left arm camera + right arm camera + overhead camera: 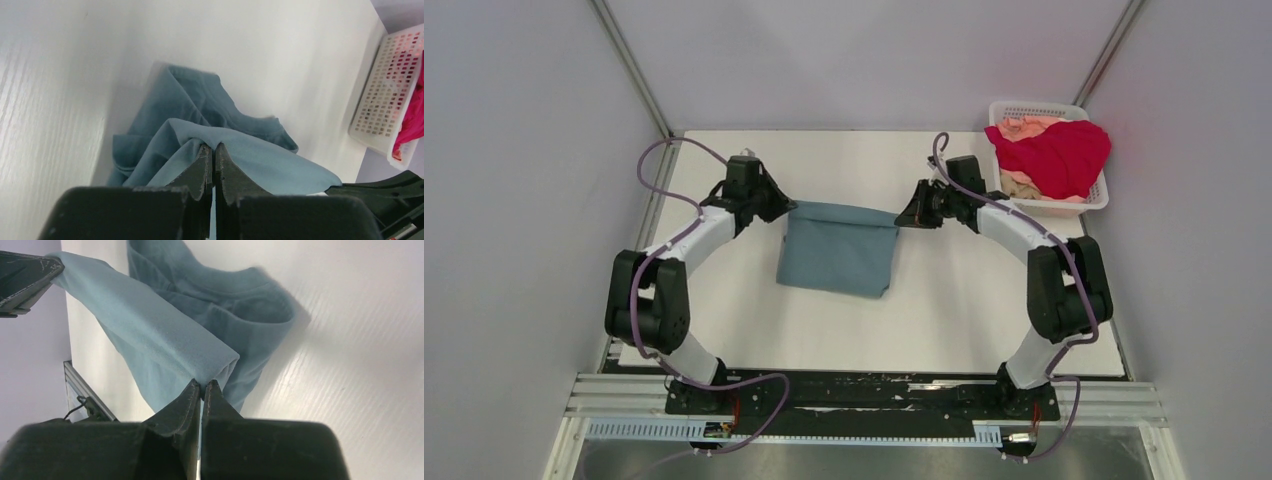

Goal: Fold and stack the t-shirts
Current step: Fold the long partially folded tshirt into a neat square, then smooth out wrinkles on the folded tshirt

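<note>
The teal t-shirt [839,250] hangs stretched between my two grippers above the middle of the table, its lower part draped on the table top. My left gripper [787,205] is shut on the shirt's left top corner [200,137]. My right gripper [905,217] is shut on its right top corner [212,365]. The lifted edge runs taut between them. The crimson t-shirt [1056,155] and the peach t-shirt [1024,127] lie crumpled in the white basket [1096,203] at the far right.
The white table [964,320] is walled by grey panels on the left, back and right. The basket also shows in the left wrist view [382,100]. A black and metal rail [864,395] with both arm bases runs along the near edge.
</note>
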`<action>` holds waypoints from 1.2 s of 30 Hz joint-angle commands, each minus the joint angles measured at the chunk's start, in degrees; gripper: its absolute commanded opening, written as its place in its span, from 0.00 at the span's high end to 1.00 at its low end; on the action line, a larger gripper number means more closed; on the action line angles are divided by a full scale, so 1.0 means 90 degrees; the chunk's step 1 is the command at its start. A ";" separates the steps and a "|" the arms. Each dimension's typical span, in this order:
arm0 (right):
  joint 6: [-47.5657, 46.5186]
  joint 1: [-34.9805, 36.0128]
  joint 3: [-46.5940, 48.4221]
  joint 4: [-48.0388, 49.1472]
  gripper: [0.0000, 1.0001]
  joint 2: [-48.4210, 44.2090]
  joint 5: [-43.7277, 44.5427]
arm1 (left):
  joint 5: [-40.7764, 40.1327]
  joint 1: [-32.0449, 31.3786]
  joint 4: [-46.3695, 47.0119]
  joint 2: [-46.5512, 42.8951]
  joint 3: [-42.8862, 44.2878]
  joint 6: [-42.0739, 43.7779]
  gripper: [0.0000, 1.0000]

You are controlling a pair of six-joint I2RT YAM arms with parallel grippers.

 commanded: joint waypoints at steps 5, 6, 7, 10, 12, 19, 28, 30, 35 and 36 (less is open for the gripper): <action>-0.0097 -0.0160 0.0799 0.0213 0.92 0.0783 0.0768 | -0.0001 0.0220 0.0023 0.1139 0.0881 0.0396 0.92; -0.0141 -0.0163 0.0896 0.0219 0.84 0.0867 0.0795 | 0.0005 0.0227 0.0029 0.1186 0.0953 0.0409 0.81; -0.0182 -0.0162 0.1022 0.0193 0.68 0.0945 0.0818 | 0.0012 0.0244 0.0014 0.1265 0.1007 0.0431 0.75; -0.0249 -0.0170 0.1298 0.0083 0.35 0.0979 0.0793 | 0.0020 0.0253 -0.0252 0.1269 0.1333 0.0577 0.19; -0.0237 -0.0113 0.1277 0.0069 0.18 0.0778 0.0825 | 0.0050 0.0253 -0.0319 0.1102 0.1395 0.0651 0.02; -0.0432 0.0606 0.0553 0.0110 0.00 -0.0013 0.0403 | 0.0940 0.0134 -0.0024 0.0446 0.0836 0.0711 0.00; 0.0097 0.1509 -0.0946 0.1310 0.00 -0.0525 -0.1143 | 0.2073 -0.0351 0.0836 0.0319 -0.0477 0.0725 0.00; 0.0221 0.1500 -0.1207 0.1397 0.00 -0.0463 -0.0960 | 0.2042 -0.0327 0.0888 0.0569 -0.0539 0.0746 0.00; 0.0134 0.1395 -0.1633 0.1413 0.00 -0.0236 -0.0549 | 0.2122 -0.0187 0.0951 0.1251 -0.0633 0.0647 0.00; 0.0122 0.1338 -0.1660 0.1419 0.00 -0.0177 -0.0472 | 0.2096 -0.0143 0.0953 0.1281 -0.0679 0.0599 0.00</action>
